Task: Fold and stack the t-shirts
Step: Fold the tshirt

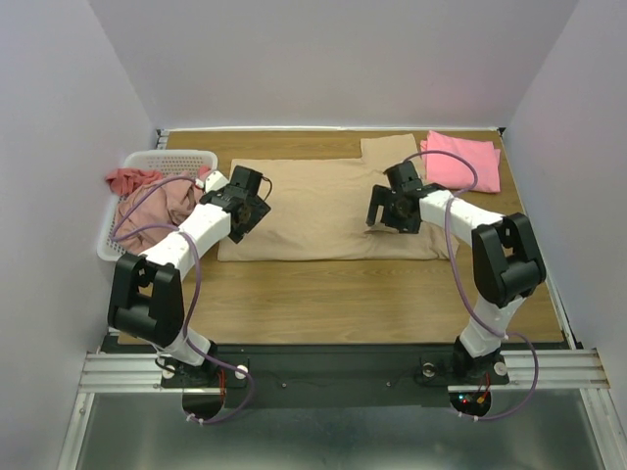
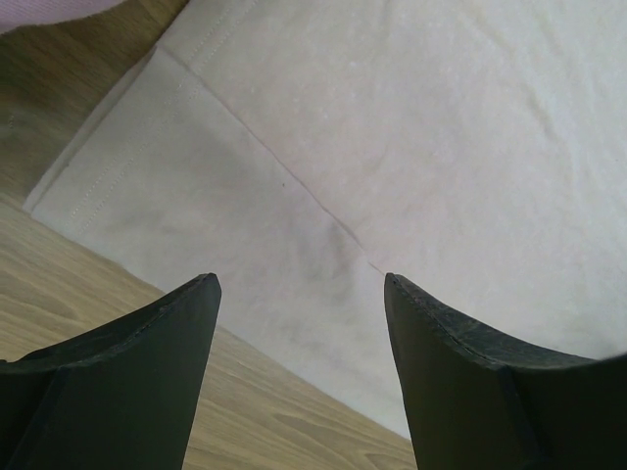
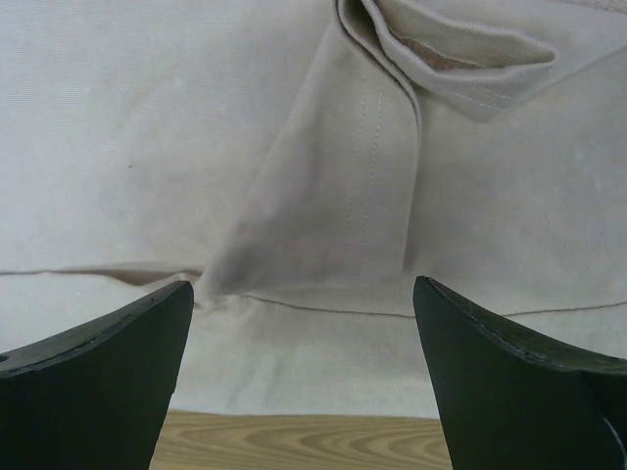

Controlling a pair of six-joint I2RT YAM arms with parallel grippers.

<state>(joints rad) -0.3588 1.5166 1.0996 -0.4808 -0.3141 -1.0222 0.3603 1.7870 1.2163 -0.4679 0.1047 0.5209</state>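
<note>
The large tan t-shirt point(image 1: 323, 211) lies spread across the middle of the wooden surface point(image 1: 372, 304), its long side running left to right, with one flap reaching toward the far edge; both arms lean in over it, one at each end.

The left claw point(image 1: 261, 206) hangs over the shirt's left end with its two dark fingers spread wide and nothing between them; from its own camera the left claw point(image 2: 300, 284) frames flat cloth point(image 2: 411, 147) - a stitched hem, a thin seam running on a slant, and a strip of bare wood at the near corner.

The right claw point(image 1: 384, 211) sits over the shirt's right part, opened wide as well and gripping nothing; its wrist view shows the right claw point(image 3: 303, 286) above a raised ridge of tan cloth point(image 3: 333, 196), with a stitched edge doubled over at the top of the picture.

A bright pink t-shirt point(image 1: 462, 160) lies folded flat at the far right corner, just beside the tan one; I cannot tell whether they touch.

At the left edge stands a white mesh basket point(image 1: 171, 159); a dusty-pink shirt point(image 1: 157, 208) is heaped in it and a salmon-red shirt point(image 1: 127, 179) spills over its rim - both crumpled.
</note>
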